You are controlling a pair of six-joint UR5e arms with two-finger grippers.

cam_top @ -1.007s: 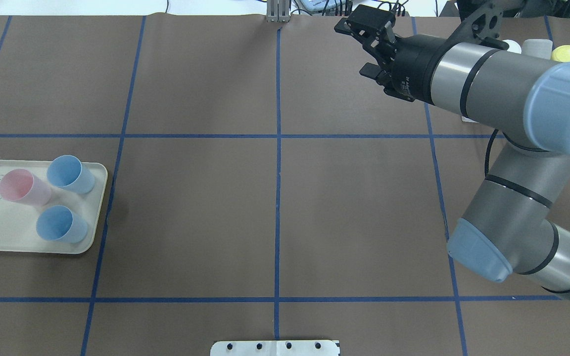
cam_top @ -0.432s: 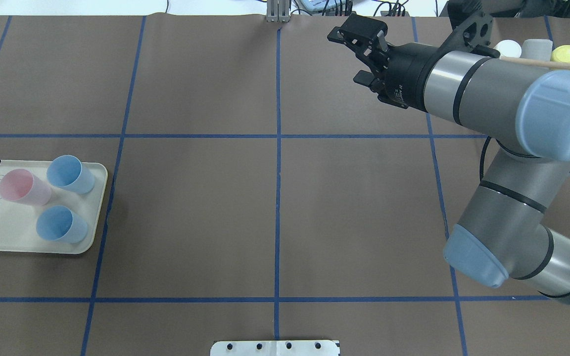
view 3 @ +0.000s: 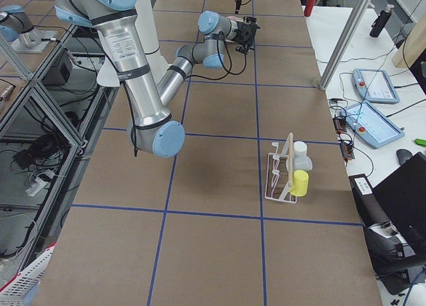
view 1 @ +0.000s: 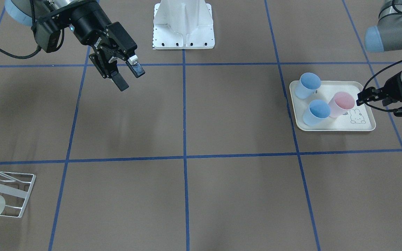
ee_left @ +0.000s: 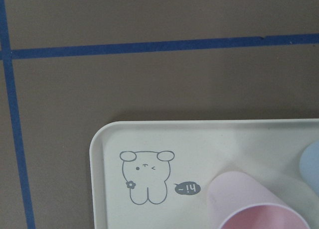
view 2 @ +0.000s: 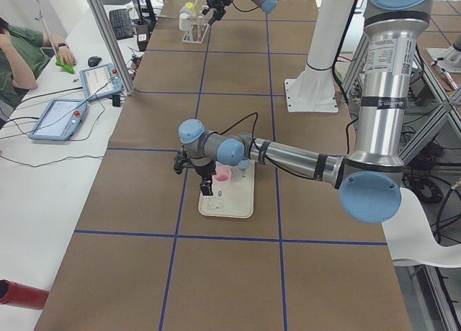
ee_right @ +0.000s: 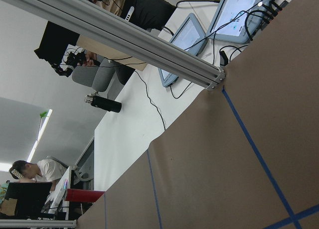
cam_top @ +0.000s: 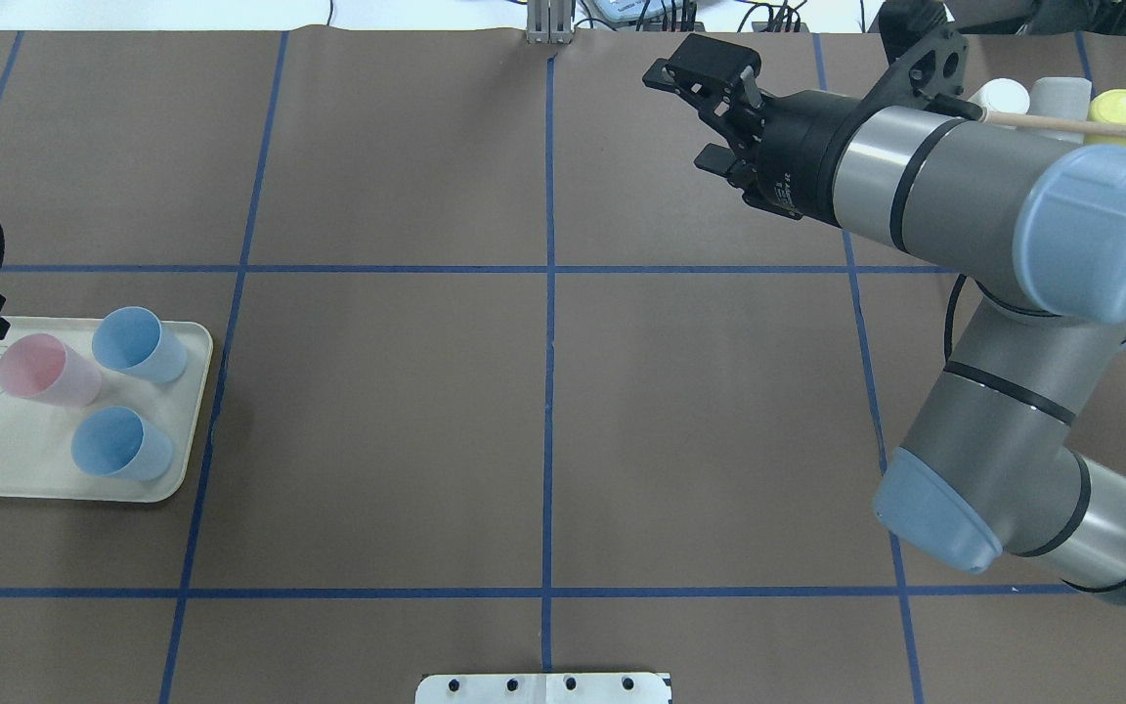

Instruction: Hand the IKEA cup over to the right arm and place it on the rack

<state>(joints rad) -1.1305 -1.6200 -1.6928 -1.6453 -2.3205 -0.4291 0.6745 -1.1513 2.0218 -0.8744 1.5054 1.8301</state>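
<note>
— Where are the cups?

— All three stand mouth up on the cream rabbit-print tray (cam_top: 187,416) at the left end of the tabletop (cam_top: 543,420). The pink cup (cam_top: 40,370) is on the tray's left side. The far blue cup (cam_top: 138,344) is close beside it on the right, and the near blue cup (cam_top: 118,443) stands in front of them. None is lifted.

— And the left gripper?

— The left gripper (view 1: 375,104) hovers at the tray's left edge, just beside the pink cup. As far as I can make out, its fingers are apart with nothing between them. Its wrist camera looks down on the rabbit drawing (ee_left: 145,176) and the pink rim, so I judge pink is the cup it means to take.

— Why is the right arm so far off?

— The right gripper (cam_top: 710,112) hangs above the far part of the tabletop, right of centre, jaws wide and empty, pointing left. My guess is that it is held clear of the pickup yet between tray and rack, ready for a mid-air handover.

— The rack?

— The white wire rack (view 1: 12,191) sits at the far right corner, well apart from the tray. That gap is probably why two arms share the job. It already carries cups beside its wooden dowel (cam_top: 1061,122), a yellow cup (cam_top: 1118,106) among them.
</note>
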